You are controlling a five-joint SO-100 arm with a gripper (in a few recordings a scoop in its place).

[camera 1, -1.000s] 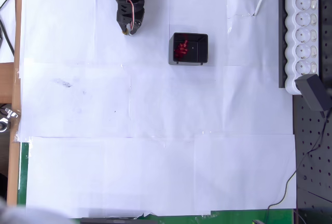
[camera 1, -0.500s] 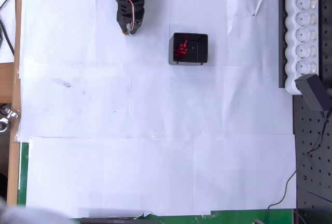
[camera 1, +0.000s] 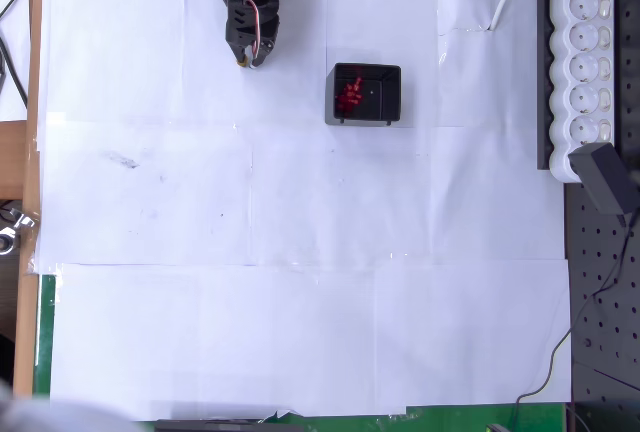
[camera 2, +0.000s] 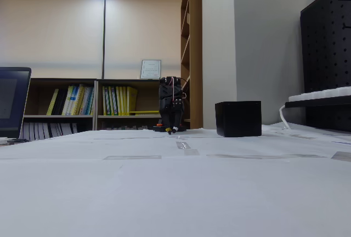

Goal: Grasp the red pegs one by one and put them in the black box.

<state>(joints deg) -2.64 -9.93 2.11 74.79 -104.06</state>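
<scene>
Nothing much has changed over the last sec: arm, box and pegs sit where they did in the earlier overhead shots. Reads as a parked pose, not a mid-pick.

Left to right, overhead view: gripper (camera 1: 243,56) folded back near the top edge of the paper (camera 1: 300,202), tip pointing down at the sheet, well apart from the box. Jaws look pressed together w/ nothing between them, though the tip is small and dark, so that's approx. In the fixed view the gripper (camera 2: 172,131) hangs low, tip just above or touching the paper; can't tell which.

Next right: box (camera 1: 365,94), upright, open top. Pegs (camera 1: 349,96) lie in a red cluster inside, toward its left wall; individual count not readable. From the fixed view the box (camera 2: 238,118) shows only its side wall.

Far right: power strip (camera 1: 586,62), not involved.

No red dots visible on the paper, so task prob. complete: all pegs look boxed, arm retired. If any remained, they'd be hidden from both views.
</scene>
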